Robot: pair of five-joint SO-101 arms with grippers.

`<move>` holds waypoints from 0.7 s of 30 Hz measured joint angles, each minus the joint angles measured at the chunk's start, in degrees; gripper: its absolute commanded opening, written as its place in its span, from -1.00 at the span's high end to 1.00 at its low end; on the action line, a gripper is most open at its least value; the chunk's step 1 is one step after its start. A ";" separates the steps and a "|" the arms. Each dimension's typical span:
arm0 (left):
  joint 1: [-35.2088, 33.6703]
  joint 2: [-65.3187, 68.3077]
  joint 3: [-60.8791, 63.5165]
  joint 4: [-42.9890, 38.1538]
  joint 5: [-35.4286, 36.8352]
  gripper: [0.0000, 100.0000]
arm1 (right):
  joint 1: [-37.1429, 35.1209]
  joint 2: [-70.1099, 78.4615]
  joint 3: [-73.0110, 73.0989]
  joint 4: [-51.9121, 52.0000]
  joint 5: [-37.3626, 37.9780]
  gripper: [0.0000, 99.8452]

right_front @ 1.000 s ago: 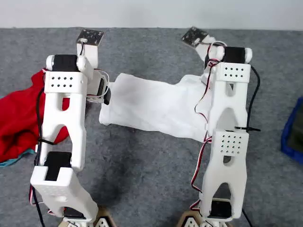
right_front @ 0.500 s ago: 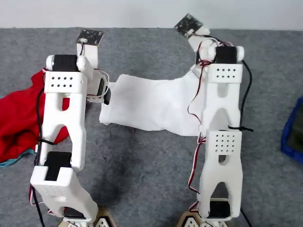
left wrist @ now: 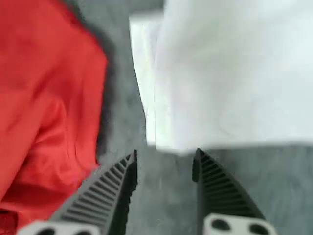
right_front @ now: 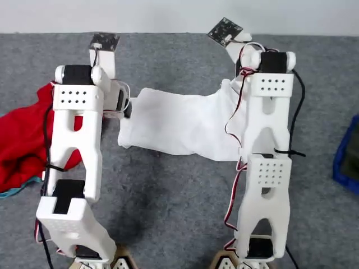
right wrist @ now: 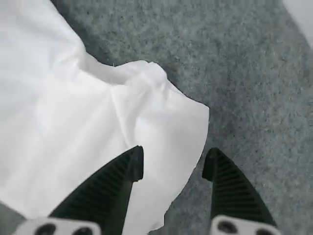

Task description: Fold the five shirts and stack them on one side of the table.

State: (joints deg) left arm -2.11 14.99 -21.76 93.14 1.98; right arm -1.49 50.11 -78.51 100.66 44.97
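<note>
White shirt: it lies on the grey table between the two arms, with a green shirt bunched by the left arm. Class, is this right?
One detail is wrong: the high view shows a red shirt, not a green one, bunched by the left arm. The white shirt does lie on the grey table between the two arms.

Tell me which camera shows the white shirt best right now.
The high view: the white shirt lies nearly whole between the arms. The left wrist view gives one edge beside the red shirt; the right wrist view, a rumpled corner.
</note>
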 measured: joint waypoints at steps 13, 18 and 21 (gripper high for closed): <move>5.27 23.03 -11.69 -8.26 2.90 0.56 | 5.10 -24.88 42.81 0.00 4.75 0.69; 4.84 33.58 -26.64 -7.82 2.81 0.59 | 11.52 -26.99 44.40 0.00 6.15 0.70; 4.75 40.00 -34.02 -5.63 0.53 0.70 | 14.77 -27.25 44.92 0.00 7.65 0.70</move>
State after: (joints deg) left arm 2.64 54.99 -55.78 87.52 2.51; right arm 13.27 22.86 -33.58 100.66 52.62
